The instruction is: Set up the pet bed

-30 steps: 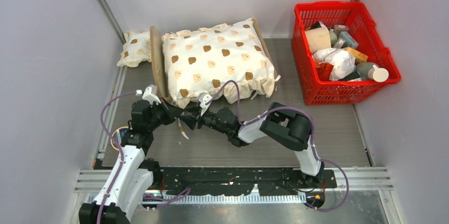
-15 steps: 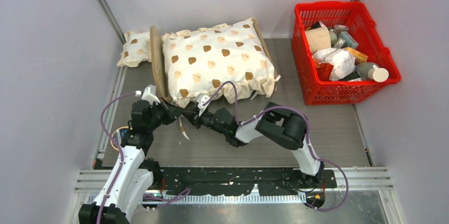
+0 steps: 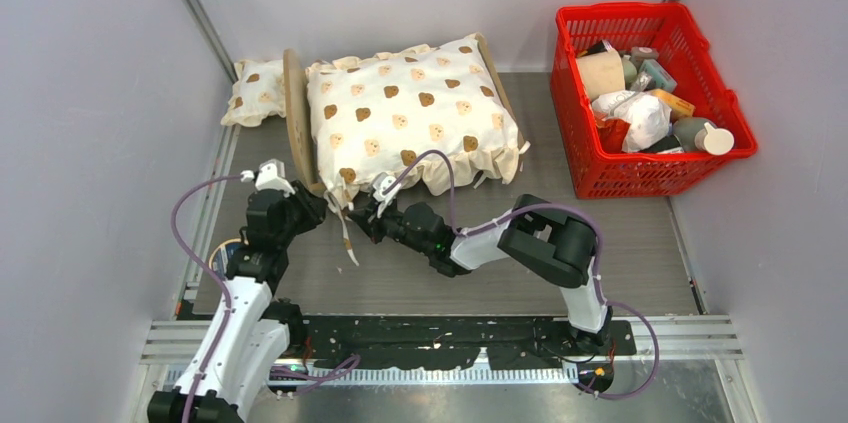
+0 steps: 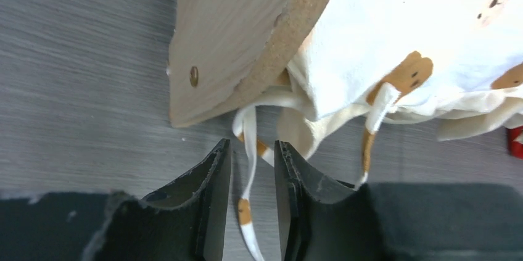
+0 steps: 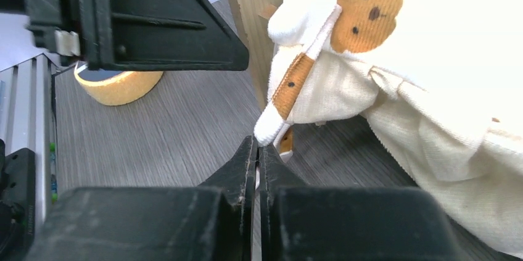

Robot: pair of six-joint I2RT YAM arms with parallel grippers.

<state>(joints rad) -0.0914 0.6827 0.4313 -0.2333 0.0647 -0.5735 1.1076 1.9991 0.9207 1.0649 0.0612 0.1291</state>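
Note:
The pet bed [image 3: 294,118] is a light-wood frame at the back left, and a cream bear-print cushion [image 3: 410,113] covers its base. The frame's corner [image 4: 228,45] shows close up in the left wrist view. My left gripper [image 4: 251,145] is open at that corner. A cushion tie strap [image 4: 250,168] hangs loose between its fingers without being pinched. My right gripper [image 5: 257,144] is shut on another tie strap [image 5: 290,88] at the same cushion corner. From above, the left gripper [image 3: 318,205] and the right gripper [image 3: 358,218] face each other there.
A small bear-print pillow [image 3: 252,91] lies left of the headboard. A red basket [image 3: 620,13] full of items stands at the back right. A roll of tape [image 3: 228,251] sits beside the left arm.
My left gripper has opened, let go of its strap and drawn back slightly to the left. My right gripper has closed on the strap beside it.

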